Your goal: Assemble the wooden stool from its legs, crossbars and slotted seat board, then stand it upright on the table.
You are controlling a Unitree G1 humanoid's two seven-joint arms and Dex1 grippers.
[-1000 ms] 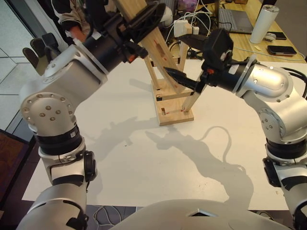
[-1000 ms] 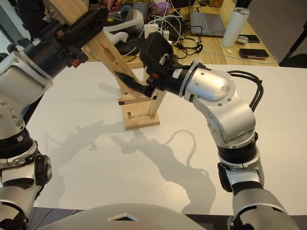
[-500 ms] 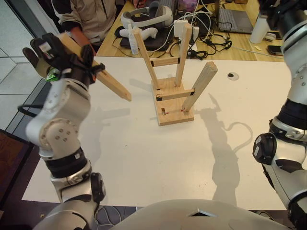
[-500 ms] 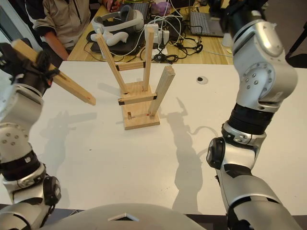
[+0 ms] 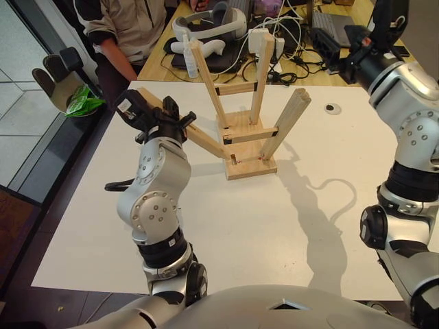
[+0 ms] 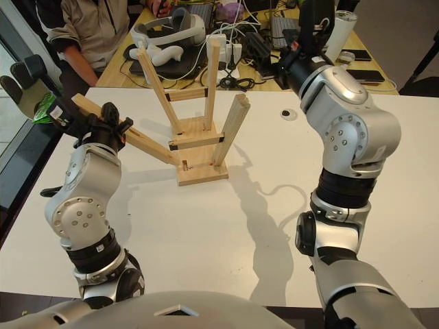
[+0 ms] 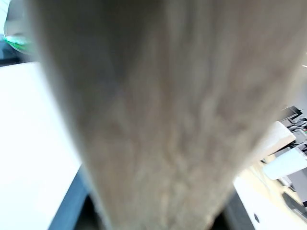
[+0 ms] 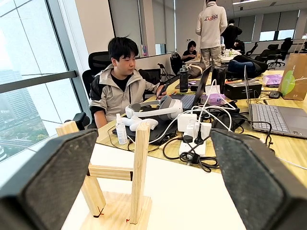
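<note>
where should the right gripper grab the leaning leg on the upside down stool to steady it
Take the leaning leg on its upper half, above the crossbar, coming from the robot's right. Its square section gives the open right gripper flat faces, and that side is bare table; the crossbar joins it on the left, where the left gripper holds the fourth leg.

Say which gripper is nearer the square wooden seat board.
Left. The left gripper holds a loose wooden leg beside the square wooden seat board; the right gripper is high beyond it.
</note>
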